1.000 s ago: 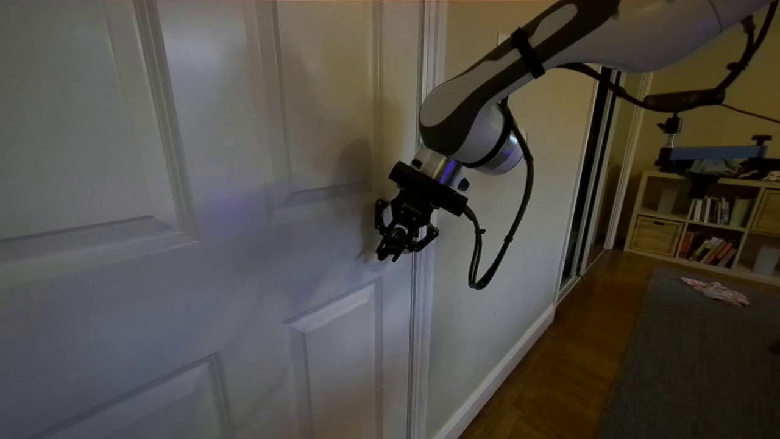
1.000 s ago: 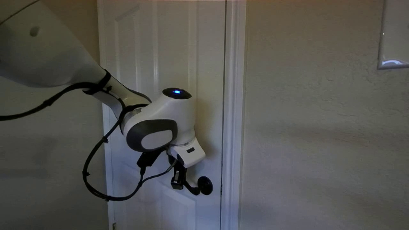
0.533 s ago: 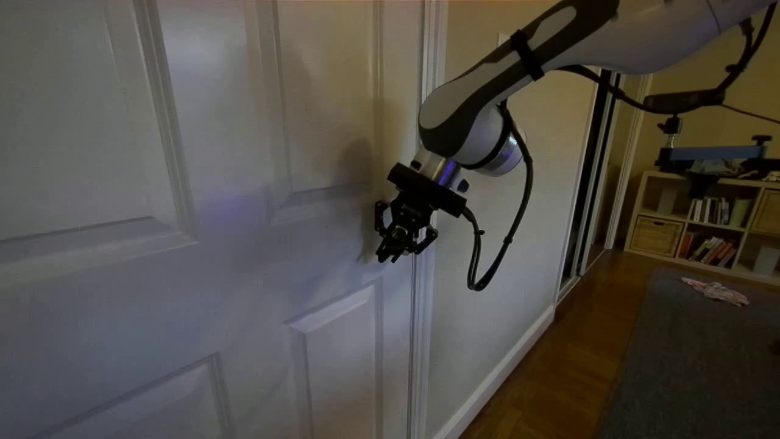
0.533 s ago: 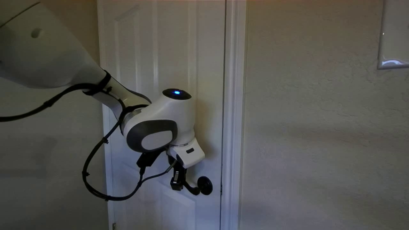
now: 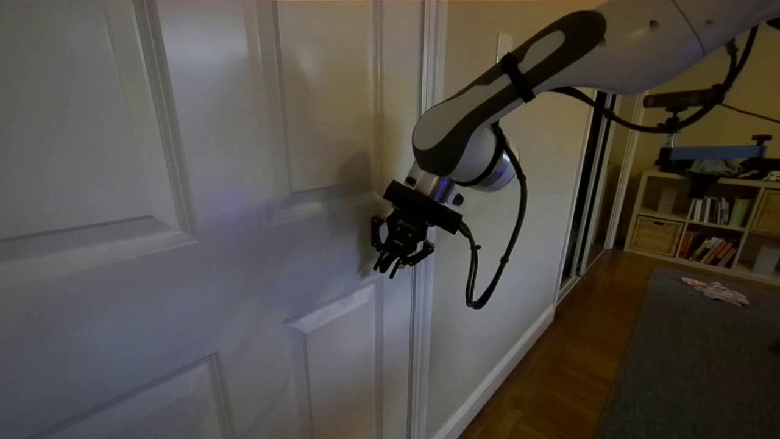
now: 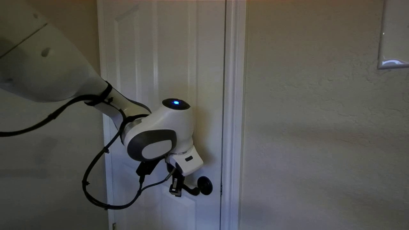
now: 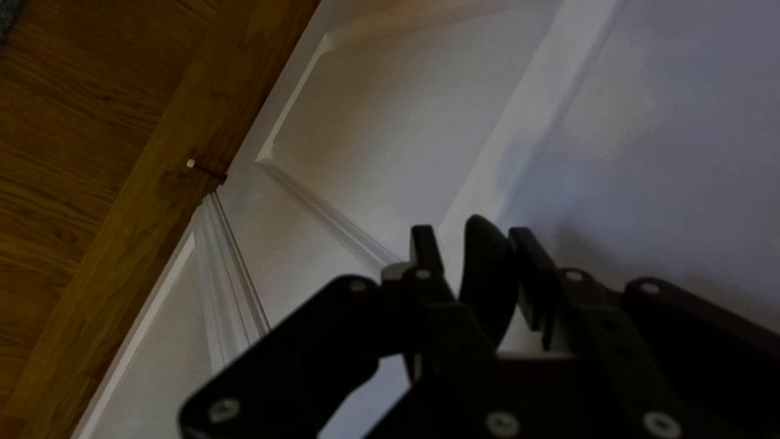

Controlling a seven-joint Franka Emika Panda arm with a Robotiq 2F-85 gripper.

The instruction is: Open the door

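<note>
The white panelled door [image 5: 256,274] stands shut in its frame in both exterior views [image 6: 172,48]. Its panels also show in the wrist view [image 7: 396,134]. The dark lever handle [image 6: 204,185] sticks out sideways from its round base. My black gripper [image 5: 384,271] is at the handle, tilted down, and also shows at the lever's free end in an exterior view [image 6: 175,191]. In the wrist view the lever [image 7: 485,268] lies between the fingers of the gripper [image 7: 473,230]. A gap shows at the left finger; the right finger is very near or touching the lever.
White door trim [image 6: 234,95] and a plain wall [image 6: 319,111] stand beside the door. A cable [image 5: 518,244] loops from the arm. Farther back are a bookshelf [image 5: 688,213], a rug [image 5: 682,366] and a cloth [image 5: 716,291]. A wooden floor [image 7: 91,152] lies below.
The arm and gripper have moved down in both exterior views. The fingertips are slightly closer together than before. The lever looks about level still, and the door has not moved.
</note>
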